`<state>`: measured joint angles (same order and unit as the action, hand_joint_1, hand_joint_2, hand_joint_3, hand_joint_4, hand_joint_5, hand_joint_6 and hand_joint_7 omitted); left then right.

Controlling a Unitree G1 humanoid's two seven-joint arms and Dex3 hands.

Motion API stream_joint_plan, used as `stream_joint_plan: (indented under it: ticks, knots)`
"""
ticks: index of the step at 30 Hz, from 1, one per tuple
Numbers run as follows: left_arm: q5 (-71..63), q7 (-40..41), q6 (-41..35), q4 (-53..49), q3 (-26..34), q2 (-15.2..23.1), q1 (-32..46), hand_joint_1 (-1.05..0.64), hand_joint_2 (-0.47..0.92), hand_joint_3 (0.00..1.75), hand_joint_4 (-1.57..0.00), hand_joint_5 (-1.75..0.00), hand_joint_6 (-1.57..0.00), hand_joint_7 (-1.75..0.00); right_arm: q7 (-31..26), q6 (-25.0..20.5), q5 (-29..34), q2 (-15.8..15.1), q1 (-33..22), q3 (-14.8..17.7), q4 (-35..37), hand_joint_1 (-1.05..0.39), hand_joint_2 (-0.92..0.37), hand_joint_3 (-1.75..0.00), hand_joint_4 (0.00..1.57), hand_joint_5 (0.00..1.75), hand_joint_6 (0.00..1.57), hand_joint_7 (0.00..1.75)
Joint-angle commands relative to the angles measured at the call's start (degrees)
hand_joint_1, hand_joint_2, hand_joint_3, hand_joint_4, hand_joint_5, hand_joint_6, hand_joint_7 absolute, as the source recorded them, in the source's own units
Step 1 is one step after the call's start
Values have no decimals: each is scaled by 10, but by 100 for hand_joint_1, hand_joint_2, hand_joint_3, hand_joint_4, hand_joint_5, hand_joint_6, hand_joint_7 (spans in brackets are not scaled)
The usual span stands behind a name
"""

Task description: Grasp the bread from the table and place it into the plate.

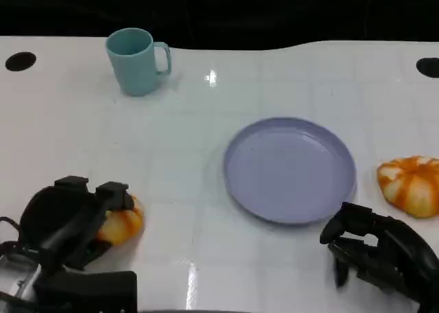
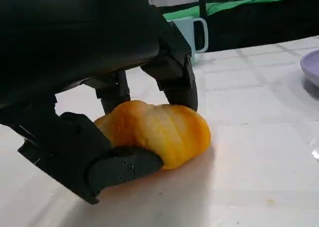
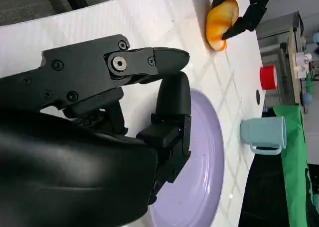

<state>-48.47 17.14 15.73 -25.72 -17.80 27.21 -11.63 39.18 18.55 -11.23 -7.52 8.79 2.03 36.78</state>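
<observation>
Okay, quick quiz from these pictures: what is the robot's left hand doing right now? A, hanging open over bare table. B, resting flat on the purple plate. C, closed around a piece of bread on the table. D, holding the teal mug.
C: the left wrist view shows the left hand with fingers on both sides of the bread, which sits on the table.

My left hand (image 1: 75, 220) gripped the bread (image 1: 122, 222) near left; my right hand (image 1: 374, 251) hung free beside the plate (image 1: 289, 169), a mug (image 1: 136, 60) far left.
</observation>
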Motion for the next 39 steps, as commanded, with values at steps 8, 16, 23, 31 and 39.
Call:
stream_joint_plan:
  ticks: [8, 16, 23, 31, 39]
  knots:
    - [14, 51, 19, 9, 7, 9, -2, -12, 38, 136, -72, -175, -52, -172, -2, -1, 6, -11, -6, 0, 11, -53, -92, -27, 65, 175, 68, 137]
    - [52, -23, 17, 62, 16, 18, -7, -17, 44, 147, -72, -175, -55, -164, 0, -1, 2, -10, -5, 1, 15, -53, -92, -25, 65, 175, 68, 137]
    - [84, -80, 24, 86, 20, 8, -38, -19, 51, 121, -70, -175, -49, -174, 5, -7, -3, -10, -4, 3, 18, -53, -92, -25, 67, 175, 69, 138]
    - [101, -92, 56, 37, 2, -22, -113, -24, 65, 111, -76, -175, -56, -175, 8, -2, -4, -14, -3, 6, 26, -53, -92, -26, 66, 175, 67, 138]
    - [93, -97, 73, -13, -25, -59, -178, -25, 73, 90, -78, -175, -56, -175, 9, 4, -5, -17, -1, 10, 34, -52, -92, -26, 66, 175, 68, 137]
